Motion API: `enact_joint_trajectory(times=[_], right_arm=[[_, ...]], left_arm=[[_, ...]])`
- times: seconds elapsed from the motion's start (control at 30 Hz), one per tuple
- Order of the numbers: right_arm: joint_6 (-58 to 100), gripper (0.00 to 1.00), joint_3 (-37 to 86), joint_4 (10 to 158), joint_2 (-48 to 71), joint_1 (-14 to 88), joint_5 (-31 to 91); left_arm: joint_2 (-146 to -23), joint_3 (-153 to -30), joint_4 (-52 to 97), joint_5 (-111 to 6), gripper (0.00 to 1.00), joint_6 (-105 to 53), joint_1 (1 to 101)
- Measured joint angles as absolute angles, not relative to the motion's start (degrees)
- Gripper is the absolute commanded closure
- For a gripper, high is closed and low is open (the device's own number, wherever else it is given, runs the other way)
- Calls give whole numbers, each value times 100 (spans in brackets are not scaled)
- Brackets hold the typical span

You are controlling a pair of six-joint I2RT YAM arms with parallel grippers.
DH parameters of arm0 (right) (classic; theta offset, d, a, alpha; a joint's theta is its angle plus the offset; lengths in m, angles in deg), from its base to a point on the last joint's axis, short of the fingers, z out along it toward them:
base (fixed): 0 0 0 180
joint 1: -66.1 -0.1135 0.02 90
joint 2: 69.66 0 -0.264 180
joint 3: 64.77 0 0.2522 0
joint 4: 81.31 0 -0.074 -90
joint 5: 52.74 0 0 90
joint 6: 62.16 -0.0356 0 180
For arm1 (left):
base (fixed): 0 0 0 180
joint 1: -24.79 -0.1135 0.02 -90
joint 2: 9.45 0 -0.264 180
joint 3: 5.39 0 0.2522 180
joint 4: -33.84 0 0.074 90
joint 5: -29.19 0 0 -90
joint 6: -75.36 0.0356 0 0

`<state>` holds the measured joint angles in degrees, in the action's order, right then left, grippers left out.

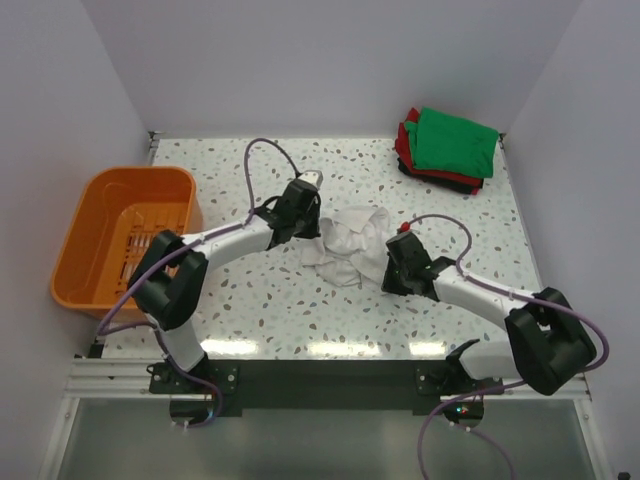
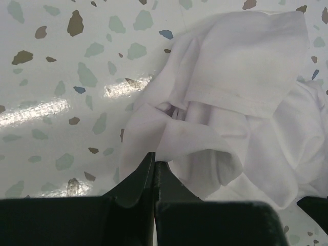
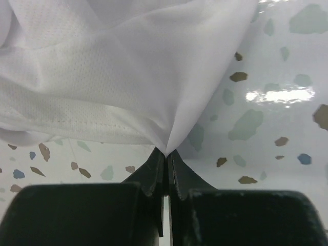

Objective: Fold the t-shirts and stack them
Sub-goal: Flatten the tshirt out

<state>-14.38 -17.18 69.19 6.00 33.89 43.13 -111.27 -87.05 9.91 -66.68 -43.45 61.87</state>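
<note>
An off-white t-shirt (image 1: 345, 245) lies crumpled in the middle of the speckled table. My left gripper (image 1: 318, 228) is at its left edge and shut on a fold of the off-white t-shirt (image 2: 241, 77). My right gripper (image 1: 378, 262) is at its right edge and shut on a pinched edge of the off-white t-shirt (image 3: 102, 66). A folded stack with a green t-shirt (image 1: 455, 142) on top of red (image 1: 404, 138) and dark ones (image 1: 430, 176) sits at the back right.
An orange plastic basket (image 1: 160, 185) stands at the table's left edge. White walls close in the back and both sides. The table's near edge is a metal rail (image 1: 330, 375) with the arm bases.
</note>
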Motion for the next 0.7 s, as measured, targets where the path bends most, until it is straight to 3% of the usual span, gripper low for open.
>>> enact_joint_trajectory(times=[0.37,0.7], right_arm=[[-970,100,-232,5238,-1066,3385,5869],[262,100,2691,4213,-1424,3385,6479]], left_arm=[[-9206,-8421,667,-7999,100,-4090,6191],[-8008,-9610,5,-8735,100,-3705,6196]])
